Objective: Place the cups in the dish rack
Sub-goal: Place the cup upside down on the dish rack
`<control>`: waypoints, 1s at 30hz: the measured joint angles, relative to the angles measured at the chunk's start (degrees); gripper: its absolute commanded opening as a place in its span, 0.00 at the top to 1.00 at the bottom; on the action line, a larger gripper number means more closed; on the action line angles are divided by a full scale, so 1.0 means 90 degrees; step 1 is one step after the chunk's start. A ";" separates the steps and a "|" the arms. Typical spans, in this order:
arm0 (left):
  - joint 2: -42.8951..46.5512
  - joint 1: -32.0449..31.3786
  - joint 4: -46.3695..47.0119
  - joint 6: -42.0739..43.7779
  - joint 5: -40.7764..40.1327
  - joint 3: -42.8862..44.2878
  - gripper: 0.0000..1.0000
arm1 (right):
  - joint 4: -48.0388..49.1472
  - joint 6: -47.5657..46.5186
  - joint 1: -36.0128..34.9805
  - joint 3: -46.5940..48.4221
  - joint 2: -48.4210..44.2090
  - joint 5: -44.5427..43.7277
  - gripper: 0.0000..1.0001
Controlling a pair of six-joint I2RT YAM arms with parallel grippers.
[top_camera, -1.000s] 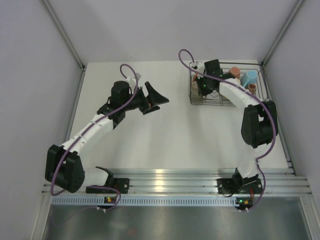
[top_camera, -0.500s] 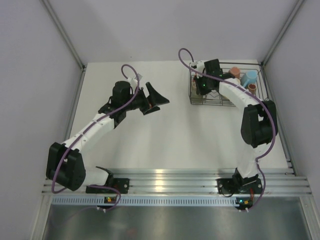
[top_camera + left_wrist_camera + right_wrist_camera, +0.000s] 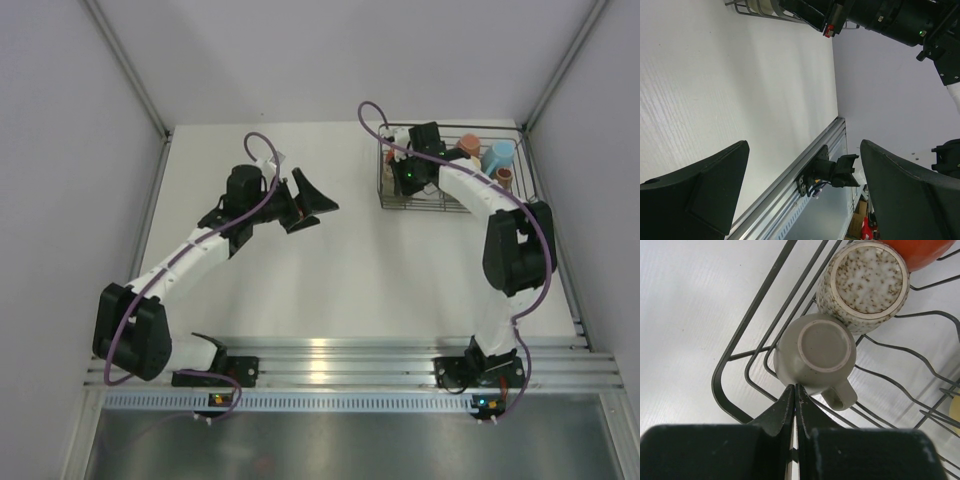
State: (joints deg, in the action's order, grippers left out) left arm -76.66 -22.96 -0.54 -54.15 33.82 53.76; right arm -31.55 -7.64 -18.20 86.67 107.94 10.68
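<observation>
Left arm (image 3: 190, 255) barely shifted, fingers (image 3: 910, 195) spread.

No writing, label, brand mark or number can be read anywhere, neither on the cups (image 3: 815, 352) nor on the dish rack (image 3: 715, 382).

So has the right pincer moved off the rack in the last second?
No. The right pincer is shut, and in the top view it holds the same spot over the left end of the dish rack.
</observation>
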 measured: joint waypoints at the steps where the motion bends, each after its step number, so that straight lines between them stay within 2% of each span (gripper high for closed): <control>1: 0.0000 0.0000 -0.0005 -0.0002 0.0000 -0.0015 0.02 | -0.0022 0.0002 0.0000 0.0000 -0.0010 -0.0027 0.97; 4: 0.0002 0.0000 0.0000 -0.0002 0.0000 -0.0029 0.02 | -0.0187 0.0051 0.0000 0.0092 -0.0029 -0.0097 0.84; 5: 0.0002 0.0000 0.0000 -0.0002 0.0000 -0.0029 0.02 | -0.0291 0.0095 0.0000 0.0151 -0.0041 -0.0114 0.72; 7: 0.0005 0.0000 0.0000 -0.0002 0.0000 -0.0032 0.02 | -0.0471 0.0165 0.0000 0.0284 -0.0070 -0.0104 0.60; 10: 0.0007 0.0000 0.0000 -0.0002 0.0000 -0.0034 0.02 | -0.0852 0.0289 0.0000 0.0784 -0.0080 -0.0046 0.33; 11: 0.0007 0.0000 0.0000 -0.0002 0.0000 -0.0034 0.02 | -0.0981 0.0308 0.0000 0.0988 -0.0070 -0.0027 0.27; 19: 0.0041 0.0000 -0.0015 0.0005 0.0000 -0.0034 0.02 | -0.1693 0.0476 0.0000 0.2807 0.0648 -0.0219 0.26; 25: 0.0049 0.0000 -0.0017 0.0015 -0.0002 -0.0034 0.02 | -0.2273 0.0578 0.0000 0.3004 0.1455 -0.0461 0.26; 30: 0.0061 0.0000 -0.0056 0.0017 -0.0002 -0.0034 0.02 | -0.2506 0.0665 0.0000 0.2917 0.1654 -0.0573 0.26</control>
State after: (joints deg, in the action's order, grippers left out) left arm -76.12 -22.96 -1.04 -54.00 33.80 53.45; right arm -54.11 -1.65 -18.20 112.92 122.83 5.52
